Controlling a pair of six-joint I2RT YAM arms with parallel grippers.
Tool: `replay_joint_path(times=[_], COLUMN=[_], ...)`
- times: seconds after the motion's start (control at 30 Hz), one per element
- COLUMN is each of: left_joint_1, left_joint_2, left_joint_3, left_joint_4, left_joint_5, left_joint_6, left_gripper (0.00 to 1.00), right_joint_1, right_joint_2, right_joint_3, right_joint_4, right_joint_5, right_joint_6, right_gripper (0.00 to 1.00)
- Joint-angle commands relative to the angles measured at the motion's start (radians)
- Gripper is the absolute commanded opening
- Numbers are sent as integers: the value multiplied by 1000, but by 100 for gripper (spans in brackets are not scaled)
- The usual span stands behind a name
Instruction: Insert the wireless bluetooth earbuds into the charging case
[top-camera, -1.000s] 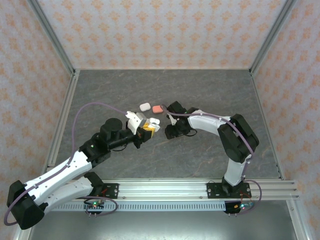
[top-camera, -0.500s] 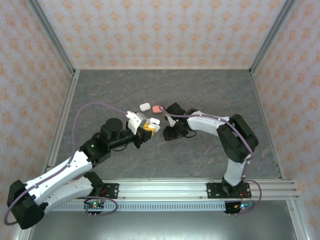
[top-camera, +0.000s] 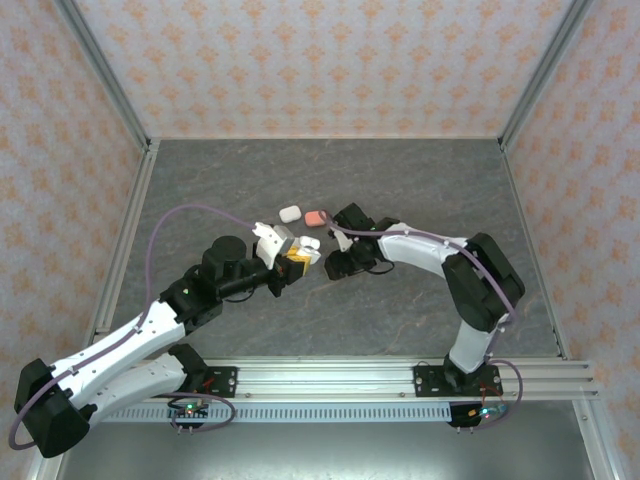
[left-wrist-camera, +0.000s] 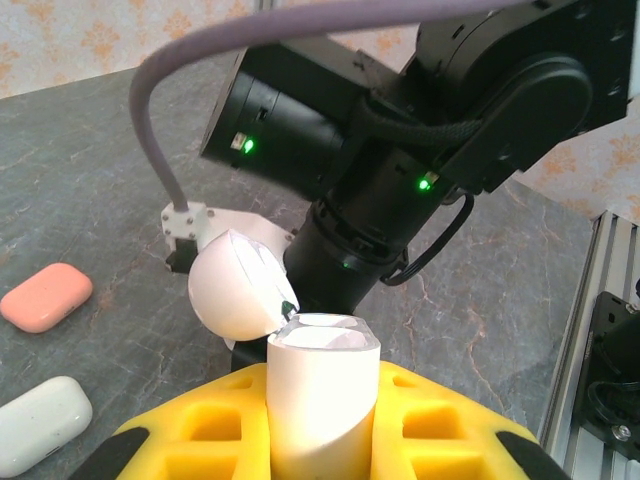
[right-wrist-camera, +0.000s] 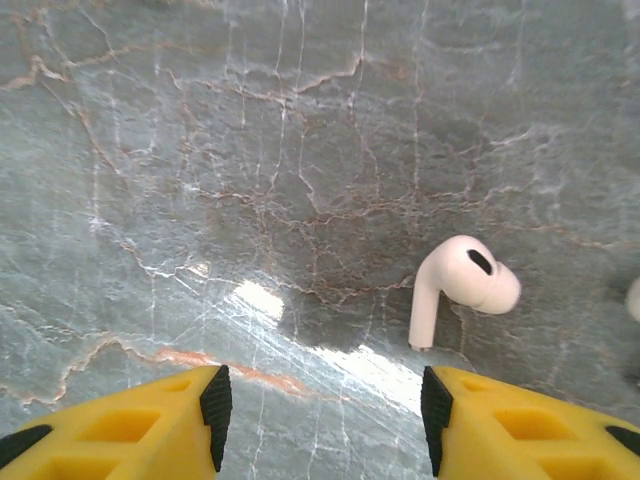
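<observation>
Your right gripper (right-wrist-camera: 322, 412) hovers over the marbled table (right-wrist-camera: 200, 150) with its jaws spread and empty, a lone white earbud (right-wrist-camera: 462, 283) lying flat right of centre in the wrist view. At bottom centre of the left wrist view, your left gripper (left-wrist-camera: 322, 440) pinches the white charging case (left-wrist-camera: 322, 395) upright, lid flipped open. The earbud looks light, hard and glossy, likely to skid, so close gently across the stem just below the bulb.

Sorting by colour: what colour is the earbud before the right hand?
White earbud; right wrist view shows it best.
</observation>
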Motion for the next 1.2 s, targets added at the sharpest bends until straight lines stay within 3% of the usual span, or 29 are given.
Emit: replay_joint_path(times=[0.0, 0.57, 1.17], left_joint_1=[-4, -4, -4], left_joint_2=[-32, -76, -72], left_joint_3=[10, -3, -6], left_joint_4=[41, 19, 19], left_joint_5=[-1, -18, -27], left_joint_6=[25, 23, 15], left_gripper=[0, 0, 0], right_joint_1=[-21, -29, -29], right_joint_2=[-37, 178, 120], right_joint_3=[16, 191, 104], right_joint_4=[-58, -34, -83], right_joint_5=[71, 42, 73], right_joint_6=[-51, -146, -158], right_gripper=[54, 49, 42])
